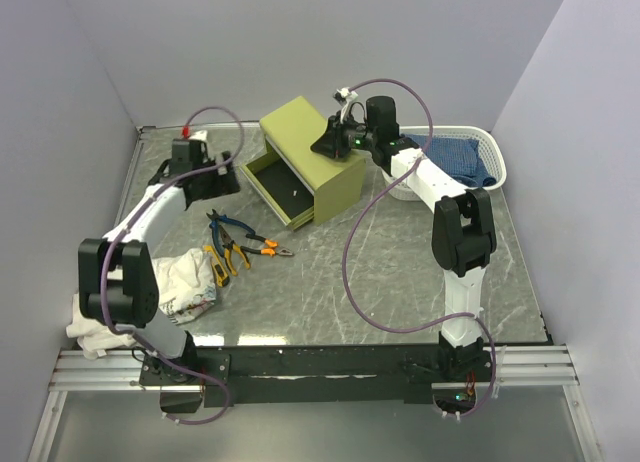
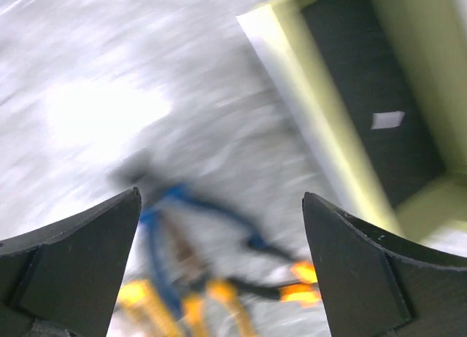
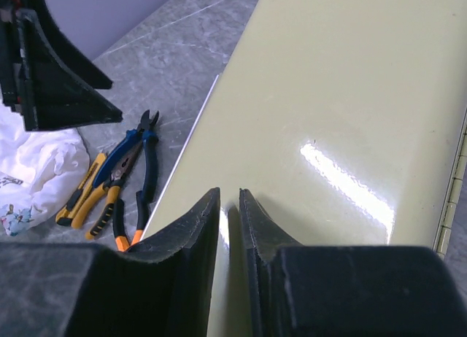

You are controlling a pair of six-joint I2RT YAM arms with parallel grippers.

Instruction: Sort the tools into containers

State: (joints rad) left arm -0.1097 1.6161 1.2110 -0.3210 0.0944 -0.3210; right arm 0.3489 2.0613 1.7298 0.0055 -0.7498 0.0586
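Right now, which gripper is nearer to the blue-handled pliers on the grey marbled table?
Left. The left gripper hangs open just beyond the blue-handled pliers; the right gripper, slightly open, sits over the boxy olive cabinet, farther off.

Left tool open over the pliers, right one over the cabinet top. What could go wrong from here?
1. The blue-handled pliers and orange-handled pliers lie bunched together; the open left tool may catch both or drag one.
2. The left wrist view is motion-blurred, so aim may be off.
3. The slightly open right tool sits close over the cabinet; a push could shift it and its open drawer.
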